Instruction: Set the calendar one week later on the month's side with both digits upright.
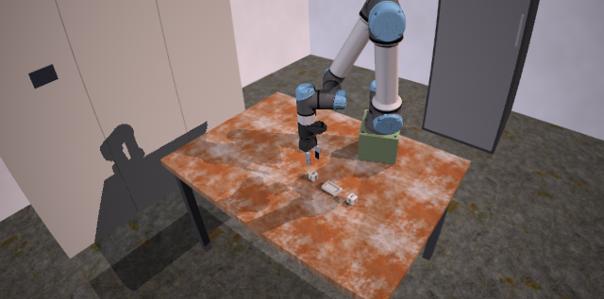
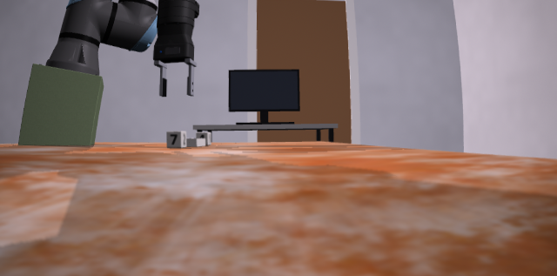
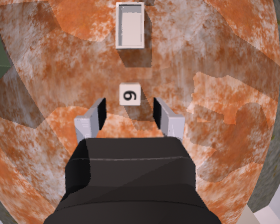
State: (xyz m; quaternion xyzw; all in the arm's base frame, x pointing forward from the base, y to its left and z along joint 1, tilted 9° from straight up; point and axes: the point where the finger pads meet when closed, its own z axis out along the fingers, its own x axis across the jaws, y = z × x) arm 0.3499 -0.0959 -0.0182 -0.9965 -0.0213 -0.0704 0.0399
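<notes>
Well above the rusty-orange table (image 1: 387,224), the gripper (image 2: 176,89) hangs with its fingers spread wide and nothing between them, over a white cube (image 3: 130,94) whose top face reads 6 or 9 and whose side shows a 7. Just past that cube lies the small white tray (image 1: 331,189), flat and holding nothing, and beyond the tray stands the second cube (image 1: 351,198), apart from it. Behind them, the arm rises from a green pedestal (image 1: 377,150).
</notes>
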